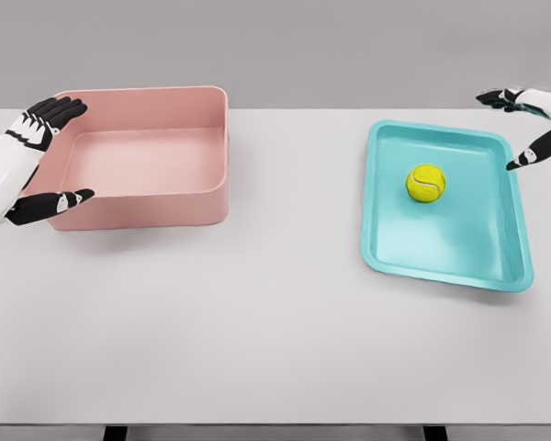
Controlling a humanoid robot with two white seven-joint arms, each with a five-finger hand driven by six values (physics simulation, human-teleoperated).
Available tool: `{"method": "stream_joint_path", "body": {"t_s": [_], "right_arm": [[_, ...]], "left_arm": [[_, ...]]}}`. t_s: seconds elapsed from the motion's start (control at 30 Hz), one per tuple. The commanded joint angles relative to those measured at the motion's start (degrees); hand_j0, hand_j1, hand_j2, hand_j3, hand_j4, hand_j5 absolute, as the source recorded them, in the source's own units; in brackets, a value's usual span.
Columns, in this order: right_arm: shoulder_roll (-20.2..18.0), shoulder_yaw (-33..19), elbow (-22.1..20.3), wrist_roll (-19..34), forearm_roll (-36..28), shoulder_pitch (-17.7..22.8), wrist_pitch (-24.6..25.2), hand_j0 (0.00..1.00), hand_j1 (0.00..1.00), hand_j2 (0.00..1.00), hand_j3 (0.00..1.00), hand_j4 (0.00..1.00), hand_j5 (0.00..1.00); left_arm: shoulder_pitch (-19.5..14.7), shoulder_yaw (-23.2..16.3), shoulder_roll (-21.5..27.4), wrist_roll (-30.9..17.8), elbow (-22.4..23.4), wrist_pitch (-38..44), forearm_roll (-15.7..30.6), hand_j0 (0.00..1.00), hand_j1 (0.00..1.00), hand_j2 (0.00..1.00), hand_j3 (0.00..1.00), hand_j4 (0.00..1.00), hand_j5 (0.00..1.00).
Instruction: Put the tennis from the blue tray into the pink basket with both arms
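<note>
One white table (257,349) fills most of the head view, and it bears two containers set well apart; one pink basket (147,204) stands at the left, a deep box with rounded corners and nothing inside it; one blue tray (384,230), shallow and turquoise in tone, lies at the right, slightly skewed to the table's edge; two hands show, one at each side; the left hand (32,161) sits just beside the basket's left wall, fingers spread above the far corner and thumb stretched out near the front corner, gripping nothing; the right hand (533,124) hovers by the tray's far right corner, fingers extended and apart from the thumb, also holding nothing; one yellow tennis ball (425,183) rests inside the tray, toward its far half, clear of both hands.
</note>
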Motion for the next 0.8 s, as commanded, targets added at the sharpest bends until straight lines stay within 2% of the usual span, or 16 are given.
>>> {"method": "stream_joint_path", "body": {"t_s": [0.0,0.07,0.13,0.27,0.37,0.47,0.53,0.77], "right_arm": [[2.37,-0.29,1.48,-0.02,-0.48,0.09,-1.58,1.00,1.00,1.00,1.00,1.00,1.00],[4.05,0.68,1.48,-0.02,1.01,0.35,-2.28,1.00,1.00,1.00,1.00,1.00,1.00],[4.14,0.68,1.48,-0.02,4.00,0.35,-3.42,1.00,1.00,1.00,1.00,1.00,1.00],[3.96,0.50,0.78,-0.02,3.91,0.35,-5.09,1.00,1.00,1.00,1.00,1.00,1.00],[3.08,0.50,-3.27,-0.02,3.74,0.70,-5.01,1.00,1.00,1.00,1.00,1.00,1.00],[3.61,0.94,-3.27,-0.02,3.91,1.32,-5.01,1.00,1.00,1.00,1.00,1.00,1.00],[3.87,3.31,-3.27,-0.02,4.00,1.32,-5.01,1.00,1.00,1.00,1.00,1.00,1.00],[5.98,4.02,-2.48,-0.02,4.00,1.67,-4.92,1.00,1.00,1.00,1.00,1.00,1.00]], "left_arm": [[0.00,0.04,0.02,0.03,0.07,-0.02,0.34,1.00,1.00,1.00,1.00,1.00,1.00],[0.00,-0.05,0.11,0.03,-0.02,-0.02,0.34,1.00,1.00,1.00,1.00,1.00,1.00],[0.00,0.04,0.11,0.03,-0.02,-0.02,0.34,1.00,1.00,1.00,1.00,1.00,1.00],[0.00,0.04,0.02,0.03,0.07,-0.02,0.25,1.00,1.00,1.00,1.00,1.00,1.00],[0.00,0.04,0.11,0.03,-0.02,-0.02,0.34,1.00,1.00,1.00,1.00,1.00,1.00],[0.00,0.04,0.11,0.03,-0.02,-0.02,0.25,1.00,1.00,1.00,1.00,1.00,1.00],[0.00,0.04,0.11,0.03,-0.02,-0.02,0.34,1.00,1.00,1.00,1.00,1.00,1.00],[0.00,0.04,0.11,0.03,-0.02,-0.02,0.34,1.00,1.00,1.00,1.00,1.00,1.00]]}}
